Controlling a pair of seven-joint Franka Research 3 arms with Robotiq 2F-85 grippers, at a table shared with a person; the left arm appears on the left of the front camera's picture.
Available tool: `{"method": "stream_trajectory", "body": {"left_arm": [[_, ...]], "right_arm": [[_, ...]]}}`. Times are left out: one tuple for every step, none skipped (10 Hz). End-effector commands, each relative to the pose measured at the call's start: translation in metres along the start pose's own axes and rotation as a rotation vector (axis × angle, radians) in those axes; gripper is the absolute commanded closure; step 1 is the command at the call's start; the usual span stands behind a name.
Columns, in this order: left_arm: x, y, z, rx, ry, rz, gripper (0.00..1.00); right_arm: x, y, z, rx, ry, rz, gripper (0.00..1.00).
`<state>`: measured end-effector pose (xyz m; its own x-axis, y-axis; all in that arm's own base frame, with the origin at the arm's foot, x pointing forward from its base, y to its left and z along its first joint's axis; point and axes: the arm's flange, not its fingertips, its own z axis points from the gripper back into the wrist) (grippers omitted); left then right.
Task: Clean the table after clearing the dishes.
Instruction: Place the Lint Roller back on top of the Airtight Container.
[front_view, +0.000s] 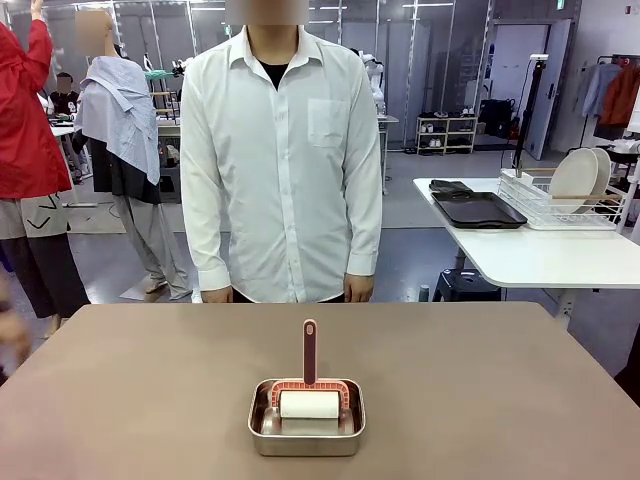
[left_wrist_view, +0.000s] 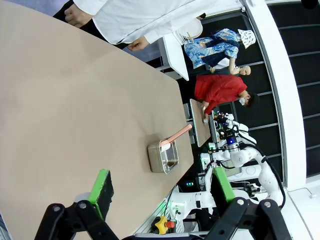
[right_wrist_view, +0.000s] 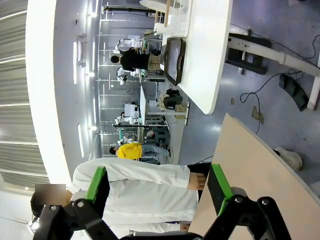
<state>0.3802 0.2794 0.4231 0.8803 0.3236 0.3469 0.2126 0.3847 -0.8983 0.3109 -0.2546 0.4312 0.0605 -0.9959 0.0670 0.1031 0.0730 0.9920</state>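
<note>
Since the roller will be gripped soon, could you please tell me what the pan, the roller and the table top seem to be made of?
Pan: likely stainless steel, brushed, with a dull grey sheen and reflections on its walls. Roller: red handle and frame, probably plastic or rubber-coated, matte; the white drum looks like paper or sticky sheet. Table: matte taupe-brown top, possibly laminate, without glare or visible grain.
</note>
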Motion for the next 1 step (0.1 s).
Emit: {"method": "stream_trajectory", "body": {"left_arm": [[-0.0018, -0.001, 0.003, 0.01, 0.002, -0.004, 0.0]], "right_arm": [[-0.0004, 0.0015, 0.0037, -0.004, 0.008, -0.016, 0.0]]}}
